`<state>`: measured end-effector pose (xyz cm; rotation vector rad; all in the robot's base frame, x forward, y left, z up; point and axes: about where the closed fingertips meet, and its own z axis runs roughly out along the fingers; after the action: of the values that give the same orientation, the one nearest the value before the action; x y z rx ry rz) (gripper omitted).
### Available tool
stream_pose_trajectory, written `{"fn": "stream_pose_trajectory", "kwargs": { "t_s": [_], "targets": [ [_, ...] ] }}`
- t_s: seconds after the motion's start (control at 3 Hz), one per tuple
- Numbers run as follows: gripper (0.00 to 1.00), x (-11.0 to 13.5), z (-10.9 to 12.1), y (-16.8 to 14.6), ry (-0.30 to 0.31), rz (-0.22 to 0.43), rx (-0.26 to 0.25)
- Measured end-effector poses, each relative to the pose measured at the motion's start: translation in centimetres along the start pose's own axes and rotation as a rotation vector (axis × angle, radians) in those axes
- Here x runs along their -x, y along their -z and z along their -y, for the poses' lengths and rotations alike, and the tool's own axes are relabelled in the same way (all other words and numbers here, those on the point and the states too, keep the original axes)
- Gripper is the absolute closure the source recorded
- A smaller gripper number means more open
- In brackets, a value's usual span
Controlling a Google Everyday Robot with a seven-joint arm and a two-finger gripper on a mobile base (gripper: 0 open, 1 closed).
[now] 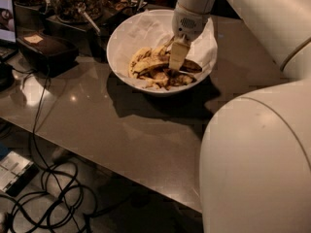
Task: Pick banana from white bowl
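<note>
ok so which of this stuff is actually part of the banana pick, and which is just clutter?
In the job:
- banana, lying in the bowl
- white bowl
- pincer, down inside the bowl at the fruit pile

Lying about:
- shorter banana scraps in the same bowl
- snack jar behind the bowl
- black tray to the left
- cables on the floor

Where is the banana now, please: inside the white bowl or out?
Inside. The banana lies in the white bowl among other pieces, the hand down beside it.
</note>
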<state>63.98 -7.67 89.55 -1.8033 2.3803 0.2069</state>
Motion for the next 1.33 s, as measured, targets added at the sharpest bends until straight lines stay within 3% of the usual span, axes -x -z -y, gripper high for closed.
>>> {"fn": "stream_pose_trajectory", "kwargs": {
  "t_s": [0.33, 1.0, 1.33],
  "targets": [
    [1.0, 0.7, 0.4, 0.2, 0.001, 0.027, -0.024],
    [1.0, 2.3, -1.1, 3.5, 0.032, 0.143, -0.04],
    [1.0, 2.7, -1.5, 3.9, 0.041, 0.145, -0.054]
  ]
}}
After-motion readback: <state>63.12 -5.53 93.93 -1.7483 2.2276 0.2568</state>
